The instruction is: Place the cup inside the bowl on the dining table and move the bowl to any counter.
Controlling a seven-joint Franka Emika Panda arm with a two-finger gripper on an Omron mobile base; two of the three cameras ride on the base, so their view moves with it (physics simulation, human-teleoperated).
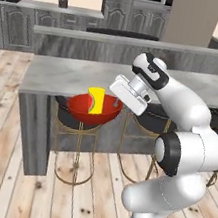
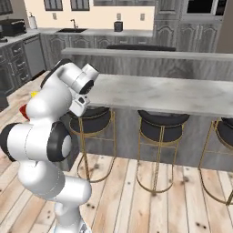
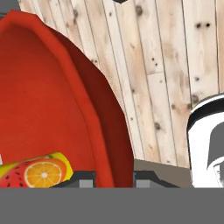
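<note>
- Off the table's (image 1: pixel 66 75) near edge, over a stool (image 1: pixel 76 118), the gripper (image 3: pixel 114 177) carries the bowl (image 1: pixel 94 109), jaws pinching its rim.
- Inside it sits the cup (image 1: pixel 96 100).
- Next, I judge: carry to the far counter (image 1: pixel 53 7), keeping level.

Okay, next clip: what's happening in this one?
The white arm's tool is clamped on the rim of the red bowl and holds it in the air beside the dining table, out over the wooden floor and a stool. The yellow cup already sits inside the bowl, leaning against its wall. In the hand view the fingertips straddle the bowl's edge. The bowl has not reached a counter yet.
</note>
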